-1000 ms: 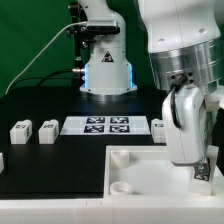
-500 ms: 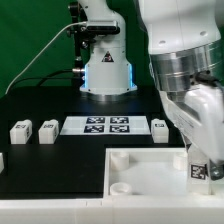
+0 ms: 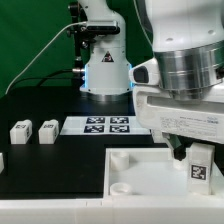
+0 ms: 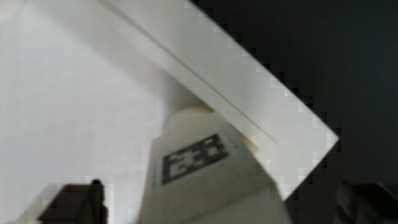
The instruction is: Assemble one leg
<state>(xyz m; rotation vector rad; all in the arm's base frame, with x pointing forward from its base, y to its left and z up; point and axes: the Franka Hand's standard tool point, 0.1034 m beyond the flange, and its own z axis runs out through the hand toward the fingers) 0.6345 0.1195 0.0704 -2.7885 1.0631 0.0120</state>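
Note:
My gripper (image 3: 196, 158) is open around the leg (image 3: 201, 165), a small white post with a black-and-white tag on its face. The leg stands at the exterior view's right, in the right part of the large white tray (image 3: 140, 172) with round corner sockets. In the wrist view the leg (image 4: 210, 175) stands between my dark fingers (image 4: 71, 205), with the tray's wall and edge (image 4: 107, 90) behind it. My gripper's own tips (image 4: 214, 208) sit at that picture's lower edge.
Two more white tagged legs (image 3: 20, 130) (image 3: 46, 131) lie on the black table at the exterior view's left. The marker board (image 3: 105, 125) lies behind the tray. The robot's base (image 3: 105, 70) stands at the back.
The hand has turned about its axis, so its broad side now faces the camera. The leg has shifted slightly in the tray's right part.

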